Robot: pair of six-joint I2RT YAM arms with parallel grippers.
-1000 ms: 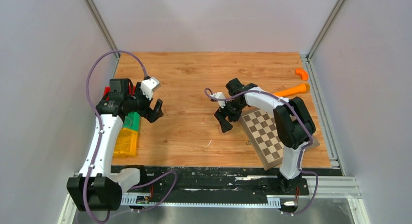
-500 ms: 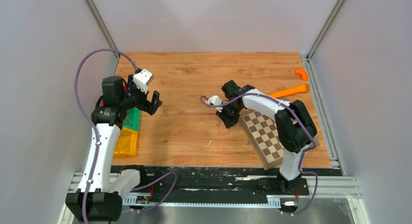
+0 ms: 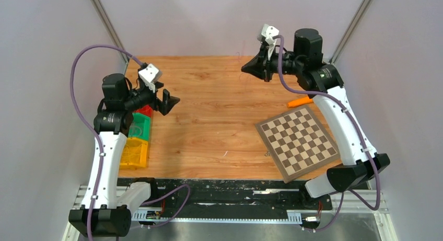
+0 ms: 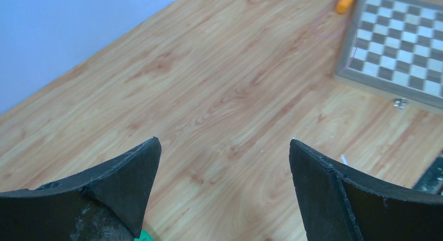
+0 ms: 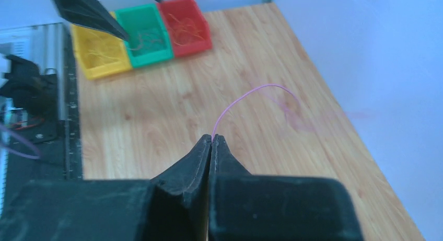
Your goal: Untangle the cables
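Swung up from beside the chessboard (image 3: 303,141), the right hand (image 3: 251,69) hangs high over the middle of the surface (image 3: 209,131); the left hand (image 3: 170,101) is spread open. Left wrist: fingers wide apart, empty. Right wrist: fingers pinched together on a thin pink cable (image 5: 240,97) arcing above the surface

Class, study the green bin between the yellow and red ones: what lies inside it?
Thin curled strands lie in the green bin. A finger of the left end effector covers its left corner, so anything there is hidden.
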